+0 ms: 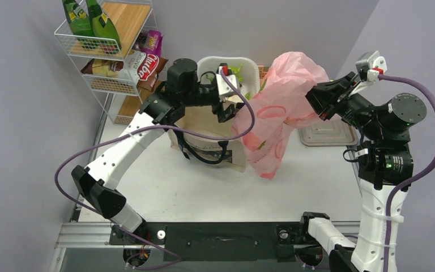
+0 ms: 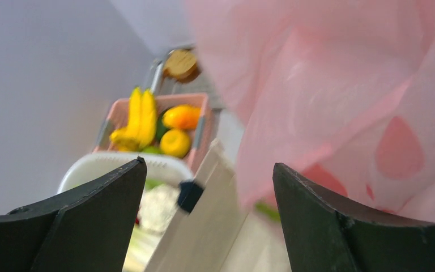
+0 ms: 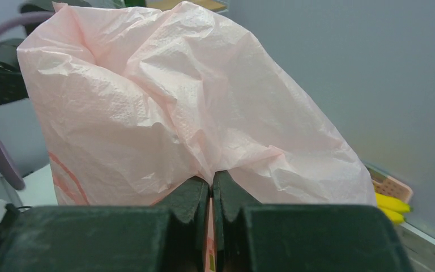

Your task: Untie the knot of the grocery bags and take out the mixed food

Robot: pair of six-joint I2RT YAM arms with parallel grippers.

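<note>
tote (image 1: pixel 201 127): interior partly in sight | bananas (image 2: pixel 140 116): blurred | pink bag (image 1: pixel 283 102): contents unclear

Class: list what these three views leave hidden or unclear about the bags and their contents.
Top view: pink bag's contents, behind bunched film; part of the tote's inside, under the left gripper.
Right wrist view: the knot, lost in folds above the right gripper.
Left wrist view: basket fruit, blurred.

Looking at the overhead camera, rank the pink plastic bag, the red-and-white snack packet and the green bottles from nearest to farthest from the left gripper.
From the left gripper:
1. pink plastic bag, hanging right beside it, on its right.
2. red-and-white snack packet, on the wire rack, to its left.
3. green bottles, on the rack's top shelf, far left corner.
</note>
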